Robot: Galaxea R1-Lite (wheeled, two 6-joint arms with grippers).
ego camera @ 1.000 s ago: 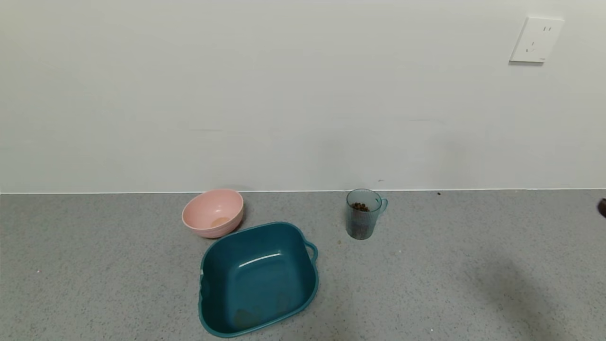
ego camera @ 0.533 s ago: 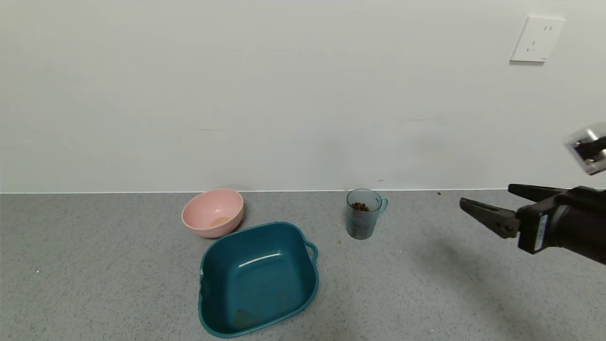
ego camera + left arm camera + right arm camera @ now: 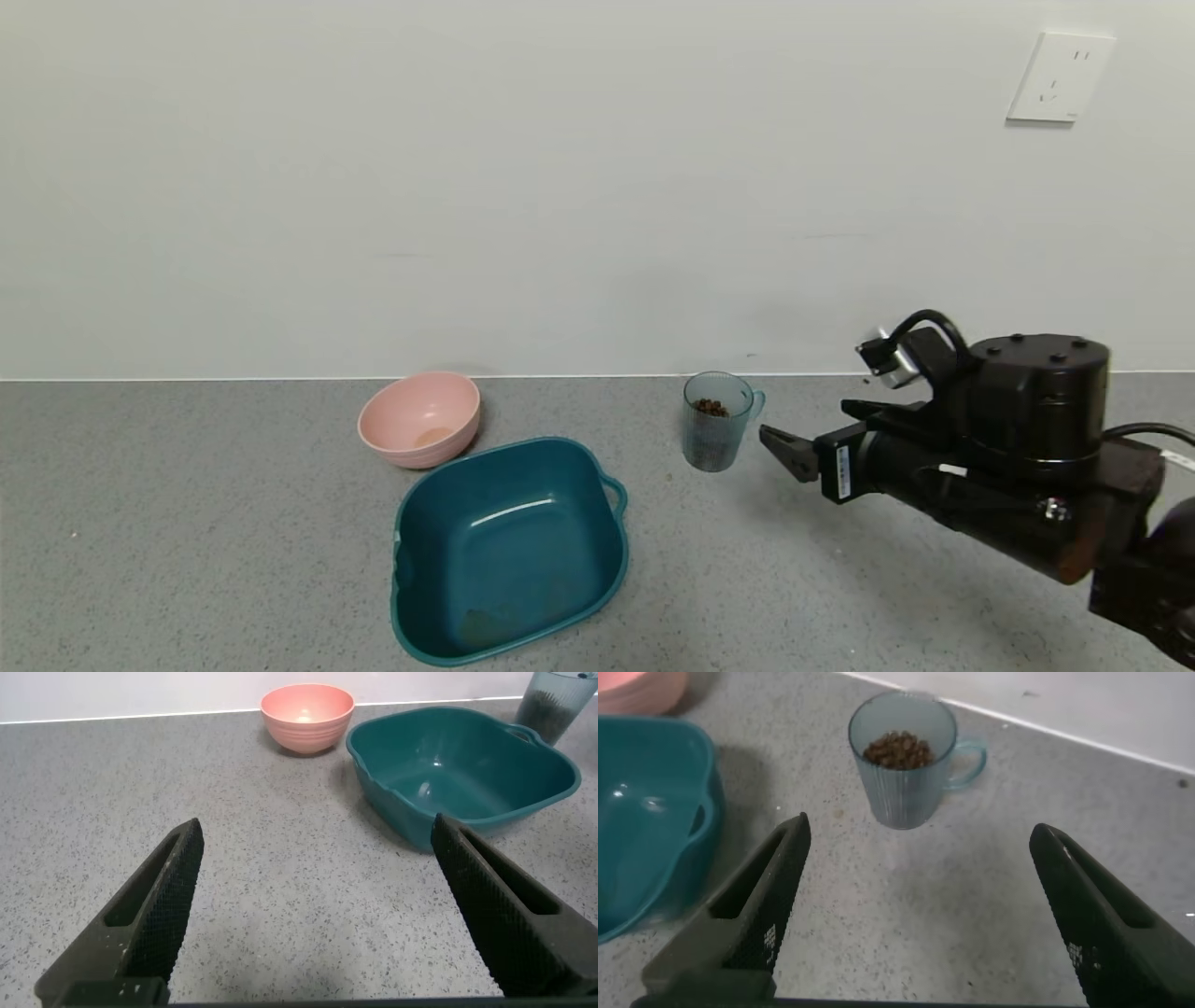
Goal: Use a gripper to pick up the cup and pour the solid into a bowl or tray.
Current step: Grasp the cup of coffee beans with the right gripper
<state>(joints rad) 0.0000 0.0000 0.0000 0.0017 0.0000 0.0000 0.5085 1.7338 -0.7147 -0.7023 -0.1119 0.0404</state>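
The blue-grey ribbed cup (image 3: 714, 427) stands upright on the grey counter near the wall, its handle pointing right. Dark-brown beans (image 3: 710, 408) lie inside it. The teal basin (image 3: 523, 560) sits to the cup's front left and holds no beans that I can see. My right gripper (image 3: 805, 420) is open and empty, just right of the cup and pointing at it. In the right wrist view the cup (image 3: 901, 775) with its beans (image 3: 898, 749) stands just beyond the open right gripper (image 3: 918, 833). My left gripper (image 3: 316, 826) is open and empty over bare counter, out of the head view.
A pink bowl (image 3: 420, 420) sits behind the basin's left corner. The wall runs close behind the cup, with a socket (image 3: 1060, 77) high on the right. In the left wrist view the basin (image 3: 467, 761), pink bowl (image 3: 306, 714) and cup (image 3: 559, 700) lie farther off.
My right arm has come in from the right edge and moved left, bringing its open gripper close to the cup. The cup, basin and pink bowl have not moved.
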